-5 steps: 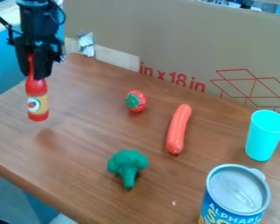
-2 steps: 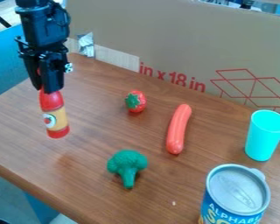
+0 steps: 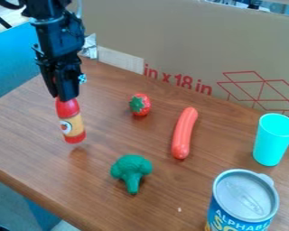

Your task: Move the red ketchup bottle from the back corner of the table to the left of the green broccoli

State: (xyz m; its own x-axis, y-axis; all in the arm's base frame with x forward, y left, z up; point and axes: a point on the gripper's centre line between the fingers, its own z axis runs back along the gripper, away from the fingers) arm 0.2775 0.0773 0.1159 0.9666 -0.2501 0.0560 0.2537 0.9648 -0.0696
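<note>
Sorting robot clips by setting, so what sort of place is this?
Probably a lab-style test table: a robot arm, toy-like broccoli and a cardboard panel behind.

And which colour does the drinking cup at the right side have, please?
The cup is bright turquoise, best seen in the camera view.

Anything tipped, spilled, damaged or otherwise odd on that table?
Nothing looks spilled or broken. The red bottle leans slightly in the gripper, above the table. A small pale speck marks the table near the blue can, and the silvery patch by the cardboard looks crumpled.
</note>
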